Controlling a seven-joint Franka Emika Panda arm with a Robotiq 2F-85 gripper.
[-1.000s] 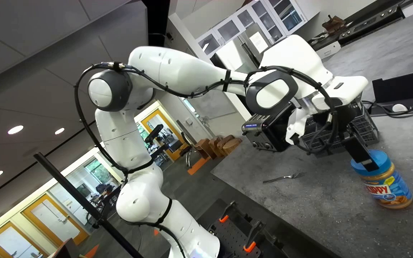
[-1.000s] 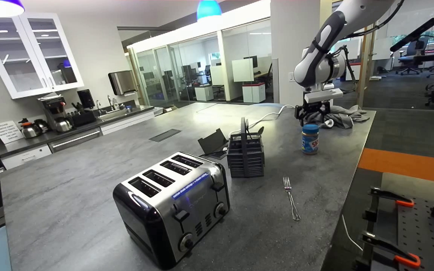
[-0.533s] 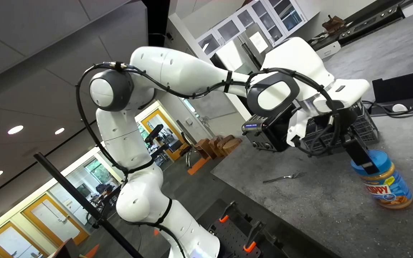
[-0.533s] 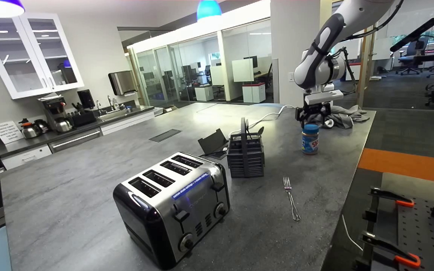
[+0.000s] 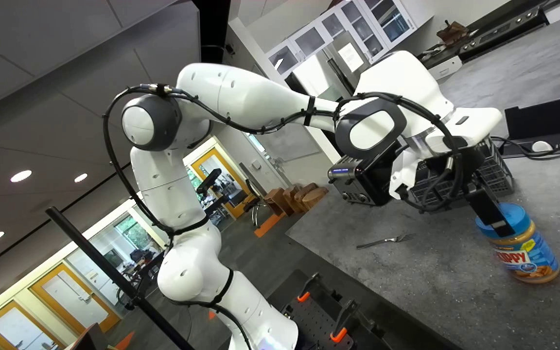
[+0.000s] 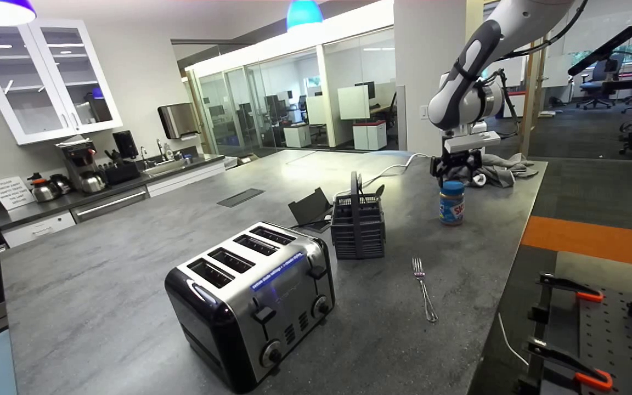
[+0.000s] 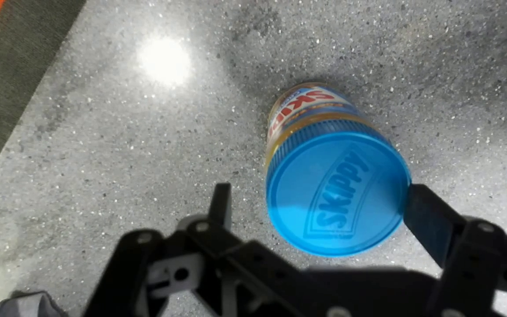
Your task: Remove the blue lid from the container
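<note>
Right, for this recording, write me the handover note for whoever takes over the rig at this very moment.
Gripper: open and holding nothing; in the wrist view its fingers stand on opposite sides of the blue Skippy lid. One has a visible gap to the rim; whether the other touches, I can't tell.
Job's things: the Skippy peanut butter jar stands upright on the grey countertop, lid on.
Done: gripper positioned at the lid; nothing removed.
Left to do: probably centre the fingers, close them on the lid, twist it loose, lift it off.
</note>
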